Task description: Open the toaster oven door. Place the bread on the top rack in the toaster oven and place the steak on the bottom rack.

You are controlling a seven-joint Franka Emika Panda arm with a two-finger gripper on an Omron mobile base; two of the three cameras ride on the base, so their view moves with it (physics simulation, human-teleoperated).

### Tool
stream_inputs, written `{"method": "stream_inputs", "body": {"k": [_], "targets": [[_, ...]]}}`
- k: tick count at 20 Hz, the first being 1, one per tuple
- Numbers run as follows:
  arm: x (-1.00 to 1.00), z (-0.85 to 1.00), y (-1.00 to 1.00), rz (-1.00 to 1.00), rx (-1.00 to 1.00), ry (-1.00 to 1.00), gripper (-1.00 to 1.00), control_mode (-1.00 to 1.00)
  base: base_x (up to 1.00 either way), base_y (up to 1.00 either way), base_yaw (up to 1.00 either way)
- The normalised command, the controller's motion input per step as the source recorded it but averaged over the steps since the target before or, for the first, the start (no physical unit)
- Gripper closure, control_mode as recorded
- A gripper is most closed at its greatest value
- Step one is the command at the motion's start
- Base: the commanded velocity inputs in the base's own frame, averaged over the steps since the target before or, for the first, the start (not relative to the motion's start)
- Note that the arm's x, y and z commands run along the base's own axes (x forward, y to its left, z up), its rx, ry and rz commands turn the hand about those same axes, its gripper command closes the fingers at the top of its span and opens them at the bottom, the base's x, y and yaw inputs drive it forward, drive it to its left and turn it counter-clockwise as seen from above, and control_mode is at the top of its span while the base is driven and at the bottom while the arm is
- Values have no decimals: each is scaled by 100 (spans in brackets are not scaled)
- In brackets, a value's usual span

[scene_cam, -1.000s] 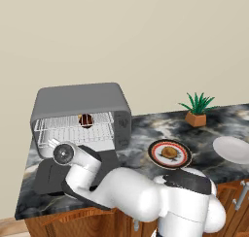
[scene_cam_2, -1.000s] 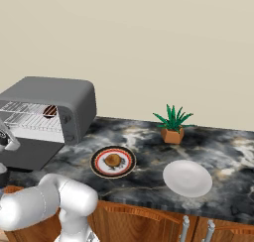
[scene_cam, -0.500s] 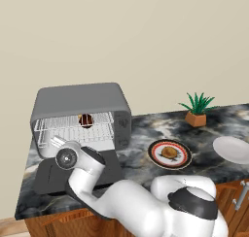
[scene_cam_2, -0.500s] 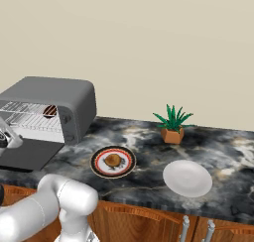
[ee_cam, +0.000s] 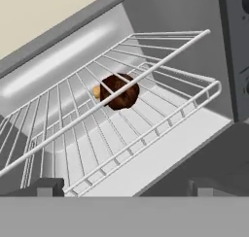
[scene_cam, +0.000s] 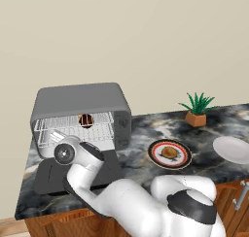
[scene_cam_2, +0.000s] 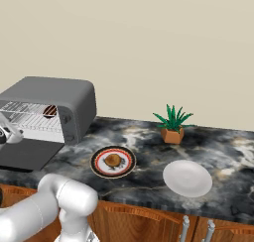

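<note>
Two-finger dark gripper (ee_cam: 124, 188) standing apart, holding nothing | dark reddish-brown steak lump (ee_cam: 119, 91) lying on lower silver wire rack (ee_cam: 160, 129), pale bit pointing left | golden-brown round bread (scene_cam: 168, 152) sitting on red-rimmed plate (scene_cam: 156, 159), right of grey boxy toaster oven (scene_cam: 80, 102)

over the last second the arm has stayed almost still, its wrist in front of the toaster oven racks in the left base view. the gripper (scene_cam_2: 7, 133) has stayed near the left edge of the right base view, and the white elbow has stayed low in that frame.
</note>
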Motion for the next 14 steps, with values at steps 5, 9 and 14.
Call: {"method": "stream_inputs", "body": {"k": [5, 9, 14], "targets": [[20, 9, 1, -5, -4, -15, -100, -100, 0, 0, 0], [25, 7, 3, -5, -3, -13, -100, -100, 0, 0, 0], [19, 3, 6, -3, -2, -8, -100, -100, 0, 0, 0]]}}
